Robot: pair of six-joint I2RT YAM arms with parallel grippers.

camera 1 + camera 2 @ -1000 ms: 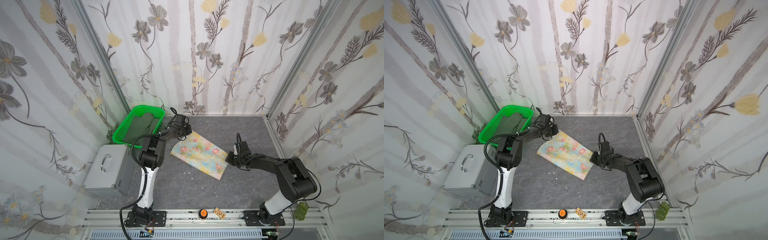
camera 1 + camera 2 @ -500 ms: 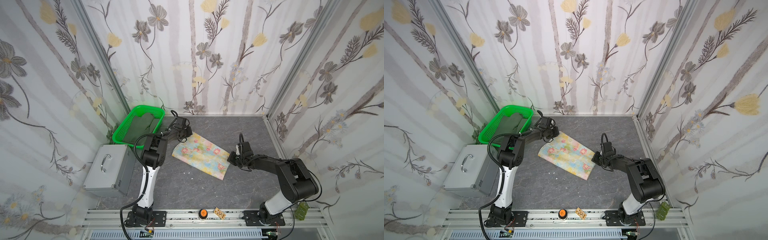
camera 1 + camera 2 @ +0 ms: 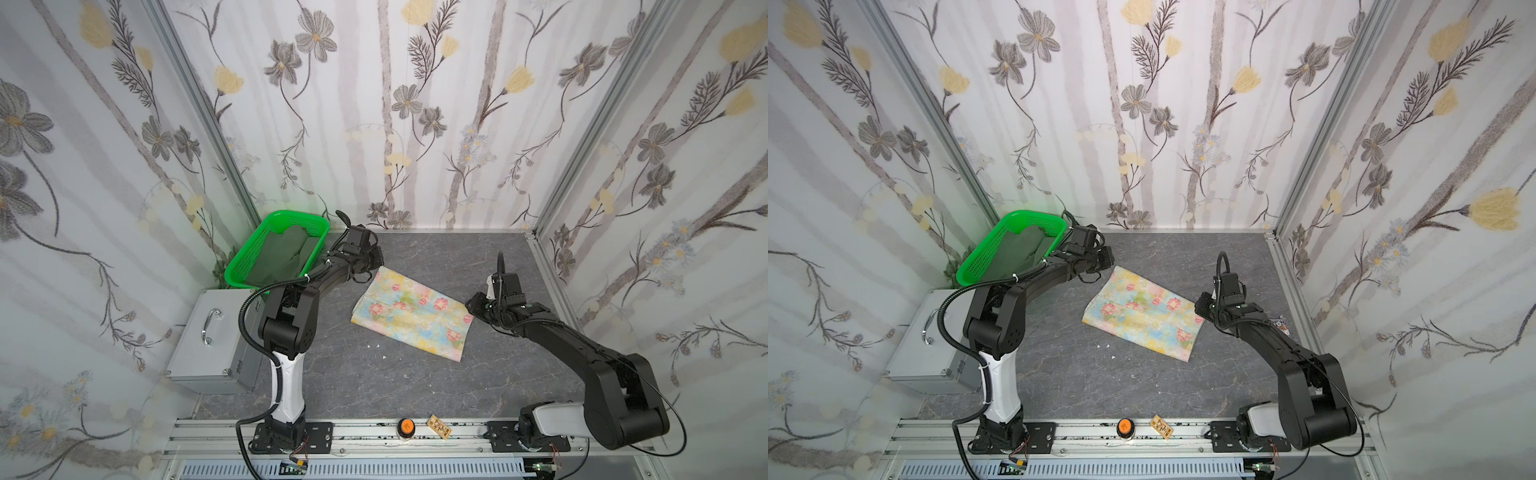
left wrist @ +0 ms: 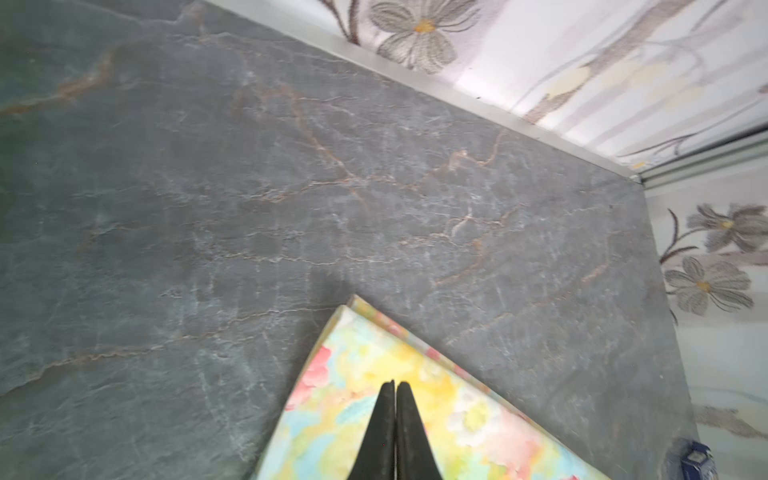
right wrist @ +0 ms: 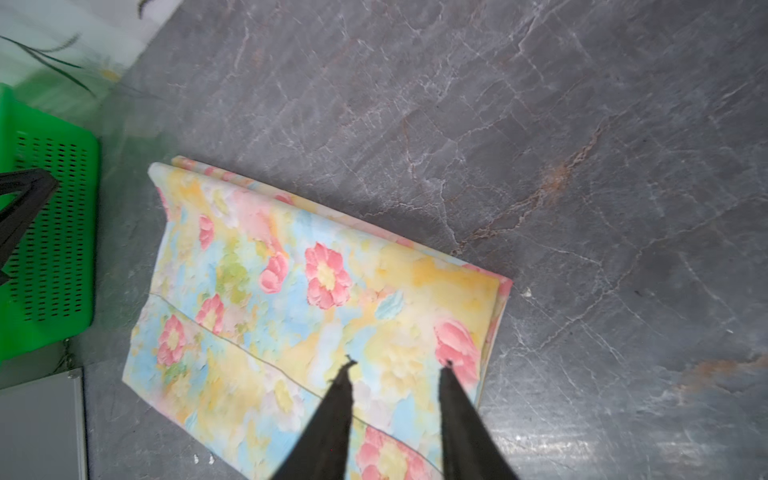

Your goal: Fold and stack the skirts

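The floral skirt point(image 3: 409, 318) point(image 3: 1144, 318) lies folded flat in the middle of the grey table. My left gripper point(image 3: 376, 259) point(image 3: 1111, 255) hovers at its far left corner. In the left wrist view that gripper point(image 4: 395, 384) is shut over the floral skirt point(image 4: 478, 415), with nothing seen between its fingers. My right gripper point(image 3: 469, 299) point(image 3: 1200, 305) sits at the cloth's right corner. It stands open point(image 5: 399, 365) above the floral skirt point(image 5: 311, 299), holding nothing. The dark olive skirt point(image 3: 286, 253) point(image 3: 1017, 253) lies crumpled in the green basket point(image 3: 291, 216) point(image 3: 1017, 216).
A silver metal case point(image 3: 212, 336) point(image 3: 926, 336) stands at the left, in front of the basket point(image 5: 50, 249). An orange button point(image 3: 406, 426) and a small tag point(image 3: 439, 426) sit on the front rail. Flowered walls close in three sides. A small blue thing point(image 3: 1279, 322) lies by the right wall.
My right gripper has opened and drawn back a little toward the right, off the floral skirt's corner. The left gripper has risen a little.
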